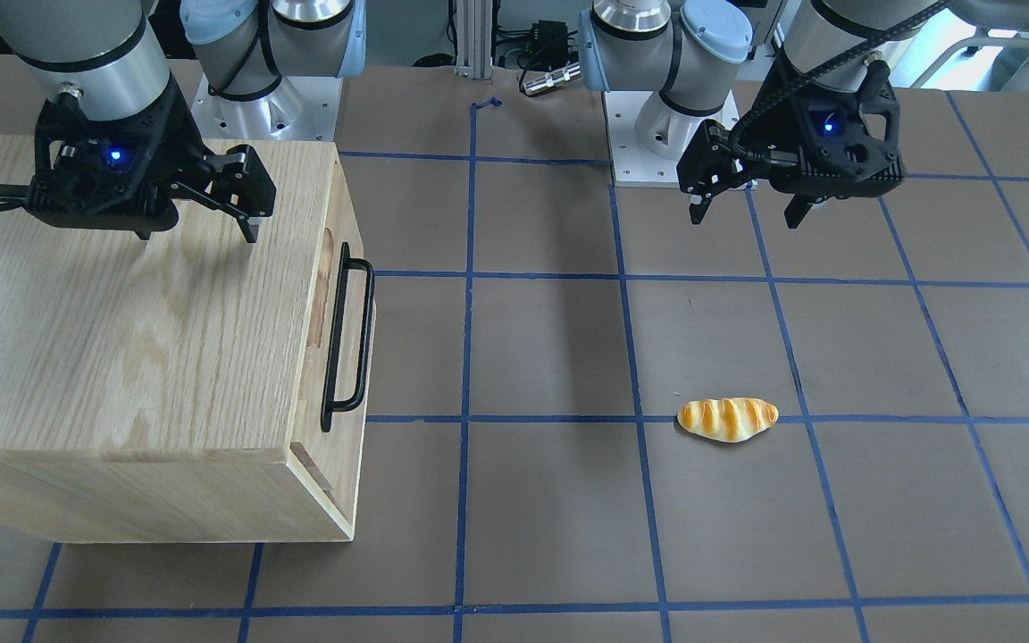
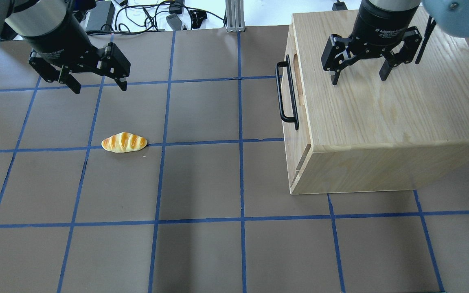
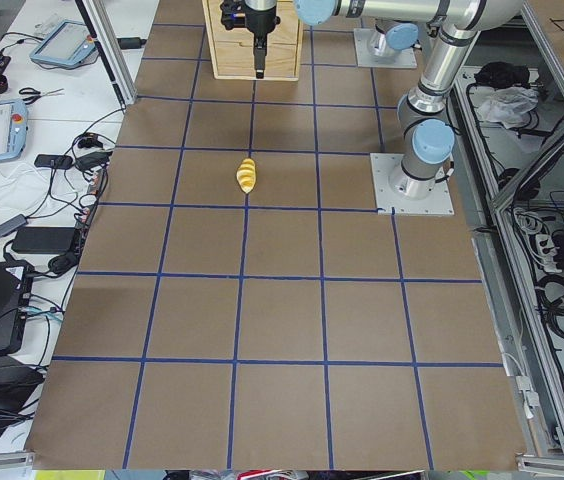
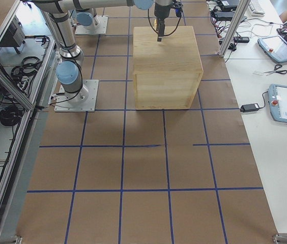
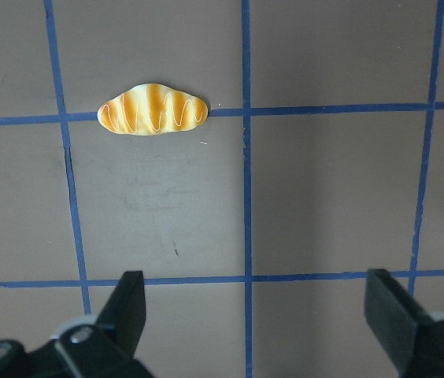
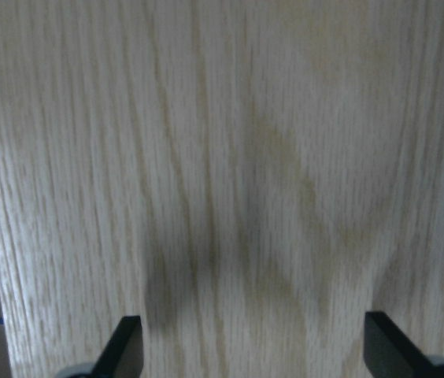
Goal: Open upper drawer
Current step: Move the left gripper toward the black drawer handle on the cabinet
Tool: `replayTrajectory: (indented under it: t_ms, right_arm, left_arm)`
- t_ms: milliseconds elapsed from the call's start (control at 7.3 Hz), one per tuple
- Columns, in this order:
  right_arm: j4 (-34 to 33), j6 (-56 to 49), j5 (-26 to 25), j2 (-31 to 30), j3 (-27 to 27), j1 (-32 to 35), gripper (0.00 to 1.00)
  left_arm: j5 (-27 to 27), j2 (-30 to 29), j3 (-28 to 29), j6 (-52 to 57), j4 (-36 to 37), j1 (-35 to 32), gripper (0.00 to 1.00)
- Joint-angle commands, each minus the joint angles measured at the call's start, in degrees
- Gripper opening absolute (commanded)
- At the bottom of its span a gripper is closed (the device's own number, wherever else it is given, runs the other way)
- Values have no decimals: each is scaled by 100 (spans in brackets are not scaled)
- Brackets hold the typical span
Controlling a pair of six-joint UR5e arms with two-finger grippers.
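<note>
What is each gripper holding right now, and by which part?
Nothing. Both are open: the right gripper hangs above the cabinet top, clear of the drawer handle; the left gripper above the table, apart from the bread roll.

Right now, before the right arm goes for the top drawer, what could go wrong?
The right gripper, open, hangs above the top of the cabinet, not beside the handle. Dropping straight down would likely strike wood. The cabinet also seems to sit loose on the table, so pulling the handle might drag the whole box instead of sliding the drawer out.
</note>
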Motion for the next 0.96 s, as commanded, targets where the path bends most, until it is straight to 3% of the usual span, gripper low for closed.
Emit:
replayTrajectory:
  t_ms: [0,274,822]
  right_arm:
    - [0,-6,0,0,-2,0,100]
    - [0,-6,0,0,-3,0,100]
    - [0,2,0,0,-3,0,100]
  left_arm:
    - [-720,-451,6,-934,909,-303,100]
    - [-900,-881,41,-1919,1360,-882,100]
    - [-2480,-1410,68,-3063,2206,-1358,100]
